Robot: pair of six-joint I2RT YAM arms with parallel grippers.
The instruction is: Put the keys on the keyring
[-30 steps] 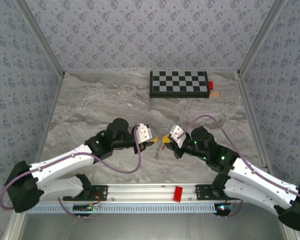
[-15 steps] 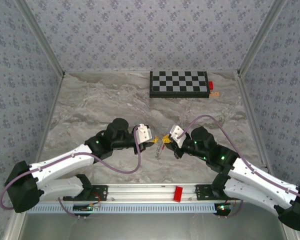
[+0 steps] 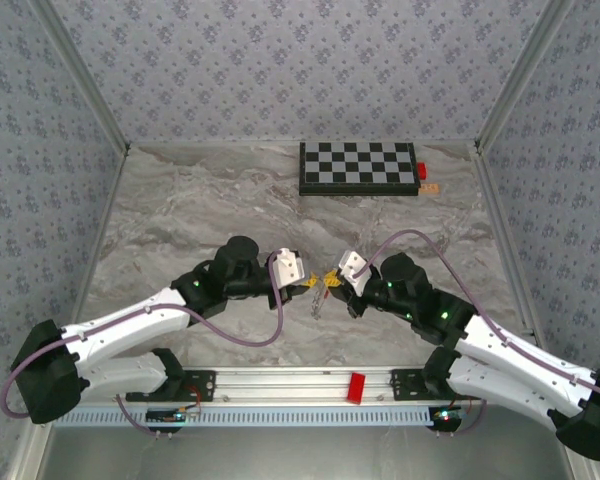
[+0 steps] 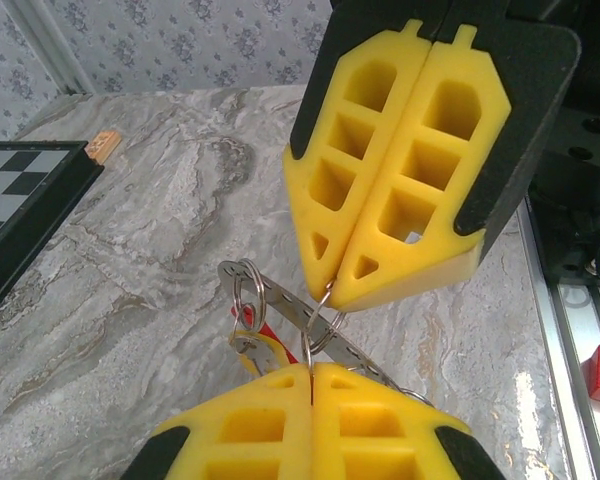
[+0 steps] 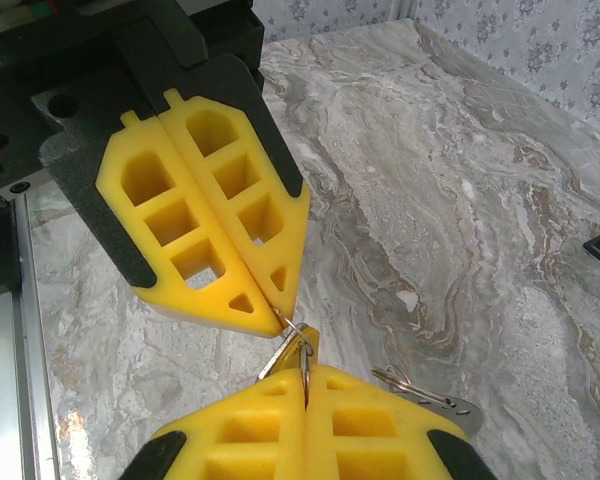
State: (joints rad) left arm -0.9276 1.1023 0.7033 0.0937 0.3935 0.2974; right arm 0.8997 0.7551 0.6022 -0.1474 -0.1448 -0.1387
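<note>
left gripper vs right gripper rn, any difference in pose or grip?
Left gripper reaches in from the left, right gripper from the right, tips nearly touching. Their finger seams are not aligned: in the left wrist view the left's runs vertical, the right's leans. Shared: both are shut, each pinching the thin ring at its tip.

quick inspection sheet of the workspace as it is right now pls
surface: marbled grey table, no spills seen
job's things: keyring pinched between both end effectors above the table; a flat metal key sticks out beside it
clutter: checkerboard at the far edge, small red block at its right end; red brick on the front rail
grippers: left end effector shut on the keyring; right end effector shut on the keyring
cables: purple cable looping by each arm
surroundings: patterned walls on three sides
</note>
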